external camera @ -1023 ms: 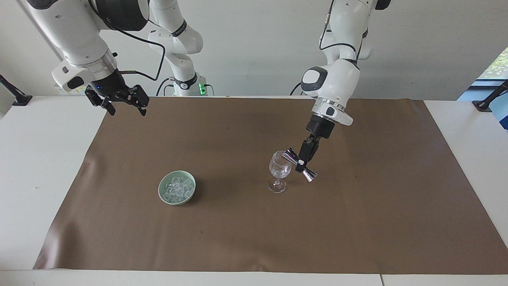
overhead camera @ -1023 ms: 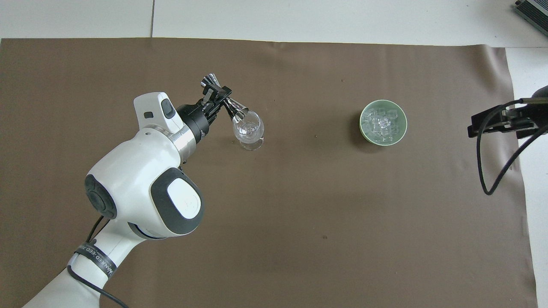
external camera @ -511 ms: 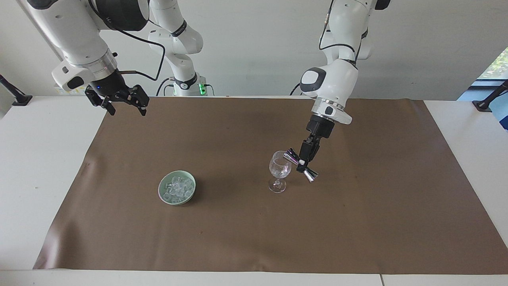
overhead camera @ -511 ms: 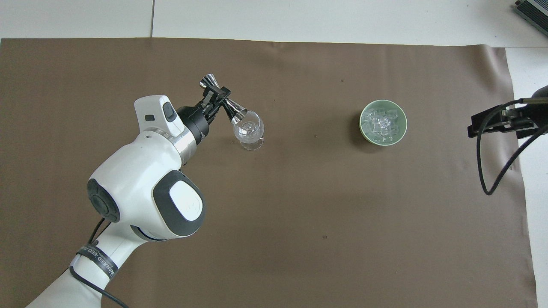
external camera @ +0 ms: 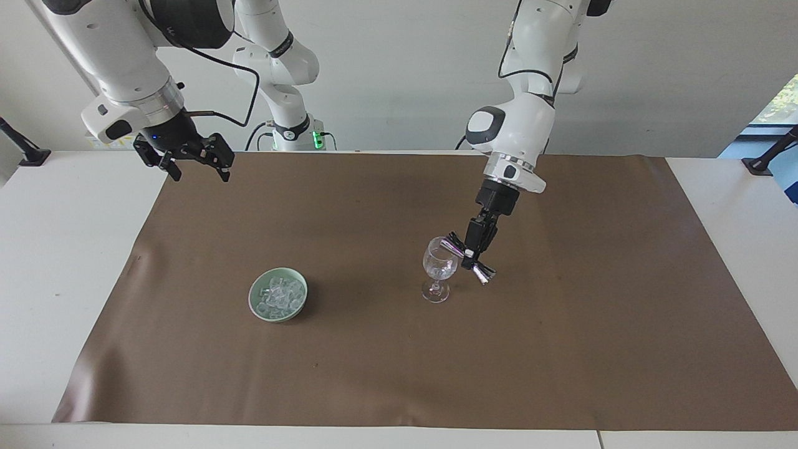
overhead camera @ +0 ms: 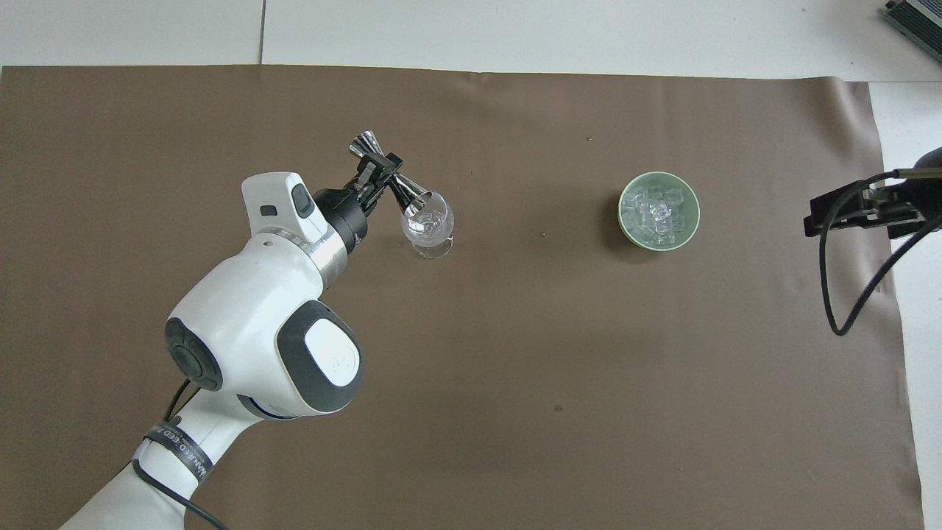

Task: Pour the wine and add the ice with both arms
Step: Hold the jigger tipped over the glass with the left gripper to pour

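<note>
A clear wine glass (external camera: 438,268) (overhead camera: 427,223) stands upright on the brown mat. My left gripper (external camera: 474,253) (overhead camera: 377,174) is shut on a silver double-ended jigger (external camera: 469,259) (overhead camera: 390,179), tipped so one mouth rests at the glass's rim. The ice (external camera: 278,296) (overhead camera: 657,213) lies heaped in a pale green bowl (external camera: 257,307) (overhead camera: 624,213) toward the right arm's end. My right gripper (external camera: 193,163) (overhead camera: 846,213) waits open in the air over the mat's edge at that end, with nothing between its fingers.
The brown mat (external camera: 399,349) covers most of the white table (external camera: 56,249). A black cable (overhead camera: 846,294) hangs from the right arm. Black clamps (external camera: 25,153) stand at the table's corners nearest the robots.
The left arm has barely moved and still holds the jigger tipped at the glass's rim. The right arm has not moved.
</note>
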{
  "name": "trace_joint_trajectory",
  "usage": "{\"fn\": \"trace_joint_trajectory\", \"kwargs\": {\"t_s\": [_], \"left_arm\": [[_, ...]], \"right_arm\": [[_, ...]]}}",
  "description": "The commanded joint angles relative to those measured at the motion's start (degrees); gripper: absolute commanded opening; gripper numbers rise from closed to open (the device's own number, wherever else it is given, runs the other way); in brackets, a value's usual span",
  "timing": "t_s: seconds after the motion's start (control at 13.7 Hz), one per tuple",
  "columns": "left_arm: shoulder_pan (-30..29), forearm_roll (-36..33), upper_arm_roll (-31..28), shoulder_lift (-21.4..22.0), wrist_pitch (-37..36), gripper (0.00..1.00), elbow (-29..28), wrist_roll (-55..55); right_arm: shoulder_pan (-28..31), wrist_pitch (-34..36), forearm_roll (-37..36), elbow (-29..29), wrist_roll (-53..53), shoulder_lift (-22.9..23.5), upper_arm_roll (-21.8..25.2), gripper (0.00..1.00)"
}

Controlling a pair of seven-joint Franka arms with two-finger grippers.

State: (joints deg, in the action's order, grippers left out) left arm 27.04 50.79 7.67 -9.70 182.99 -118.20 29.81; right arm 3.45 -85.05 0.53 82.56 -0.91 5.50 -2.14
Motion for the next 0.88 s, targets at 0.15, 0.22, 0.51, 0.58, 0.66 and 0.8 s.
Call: {"fn": "trace_joint_trajectory", "kwargs": {"t_s": [0.15,0.22,0.51,0.58,0.66,0.8], "left_arm": [[1.35,-0.61,-0.99,0.03,1.93,0.00,-0.45,-1.94],[1.35,-0.61,-0.99,0.03,1.93,0.00,-0.45,-2.82],[1.35,-0.61,-0.99,0.12,2.72,0.00,-0.63,-4.75],[1.35,-0.61,-0.99,0.12,2.81,0.00,-0.63,-4.93],[1.35,-0.61,-0.99,0.12,2.81,0.00,-0.63,-4.85],[1.35,-0.61,-0.99,0.12,2.81,0.00,-0.54,-4.93]], "right_arm": [[-0.02,-0.91,1.14,1.29,1.00,-0.84,0.56,1.00],[-0.02,-0.91,1.14,1.29,1.00,-0.84,0.56,1.00],[-0.02,-0.91,1.14,1.29,1.00,-0.84,0.56,1.00],[-0.02,-0.91,1.14,1.29,1.00,-0.84,0.56,1.00],[-0.02,-0.91,1.14,1.29,1.00,-0.84,0.56,1.00],[-0.02,-0.91,1.14,1.29,1.00,-0.84,0.56,1.00]]}}
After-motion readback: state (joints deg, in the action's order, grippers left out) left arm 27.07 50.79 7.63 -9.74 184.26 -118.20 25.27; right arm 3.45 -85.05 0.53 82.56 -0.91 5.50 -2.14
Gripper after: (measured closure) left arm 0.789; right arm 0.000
